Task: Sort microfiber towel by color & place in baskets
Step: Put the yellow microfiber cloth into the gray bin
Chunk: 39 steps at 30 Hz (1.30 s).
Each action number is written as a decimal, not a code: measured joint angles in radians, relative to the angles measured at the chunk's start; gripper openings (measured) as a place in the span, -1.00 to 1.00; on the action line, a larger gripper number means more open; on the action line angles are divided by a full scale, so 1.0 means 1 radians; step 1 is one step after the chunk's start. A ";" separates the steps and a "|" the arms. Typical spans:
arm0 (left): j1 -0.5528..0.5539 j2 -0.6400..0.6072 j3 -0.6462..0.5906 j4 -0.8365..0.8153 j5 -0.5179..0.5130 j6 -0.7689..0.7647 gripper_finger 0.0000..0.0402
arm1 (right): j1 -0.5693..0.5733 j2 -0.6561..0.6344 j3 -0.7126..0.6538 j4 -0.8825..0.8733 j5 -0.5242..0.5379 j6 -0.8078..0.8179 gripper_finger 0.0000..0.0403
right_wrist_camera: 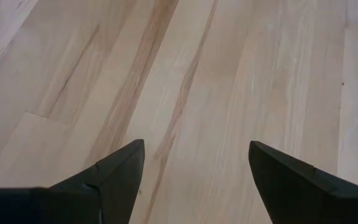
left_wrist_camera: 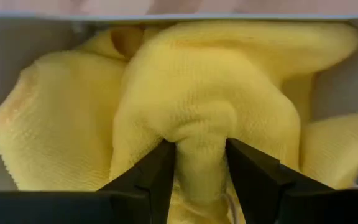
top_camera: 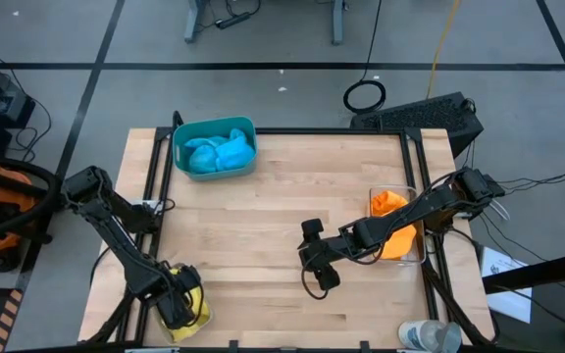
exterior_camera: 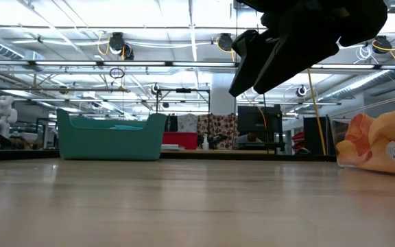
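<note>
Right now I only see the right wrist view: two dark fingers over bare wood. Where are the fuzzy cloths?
Observer: Bright blue fuzzy cloths lie in the teal plastic bin at the table's far edge.
Operator: Any other colours?
Observer: Orange fuzzy cloth sits in the clear plastic bin at the table's right edge, under the right arm.
Operator: What is the other arm doing?
Observer: The left gripper is opening around a yellow fuzzy cloth inside the pale grey plastic bin, at the near left corner.
</note>
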 joint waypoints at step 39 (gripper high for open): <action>-0.002 -0.064 0.159 -0.176 0.004 -0.088 -0.23 | 0.000 0.000 0.000 0.002 0.000 -0.005 0.39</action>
